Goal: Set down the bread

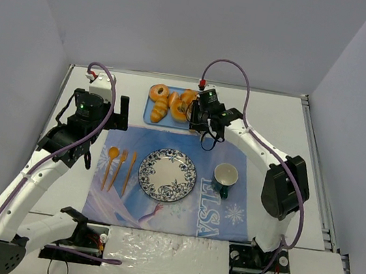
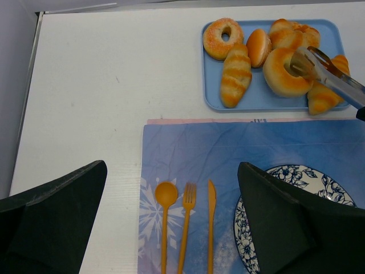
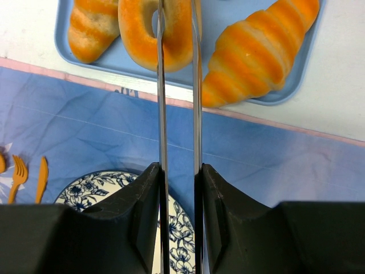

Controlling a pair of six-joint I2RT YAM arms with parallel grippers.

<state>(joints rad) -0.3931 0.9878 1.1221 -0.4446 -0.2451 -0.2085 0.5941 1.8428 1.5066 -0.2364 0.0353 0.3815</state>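
Observation:
Several breads lie on a blue tray [image 1: 149,115] at the back. My right gripper [image 1: 201,119] is shut on metal tongs [image 3: 161,85]. The tong blades straddle one side of a ring-shaped bread [image 3: 132,40], which also shows in the left wrist view [image 2: 276,77] and lies on the tray [image 3: 210,23]. A croissant [image 3: 256,51] lies to its right and a striped roll [image 3: 91,28] to its left. The flowered plate [image 1: 168,175] sits empty on the blue mat. My left gripper [image 1: 115,120] is open and empty over the mat's left side.
An orange spoon, fork and knife [image 1: 120,167] lie left of the plate on the mat [image 1: 227,212]. A green mug [image 1: 225,178] stands to the plate's right. A sugared doughnut [image 2: 222,37] and a round bun [image 2: 258,47] fill the tray's far side.

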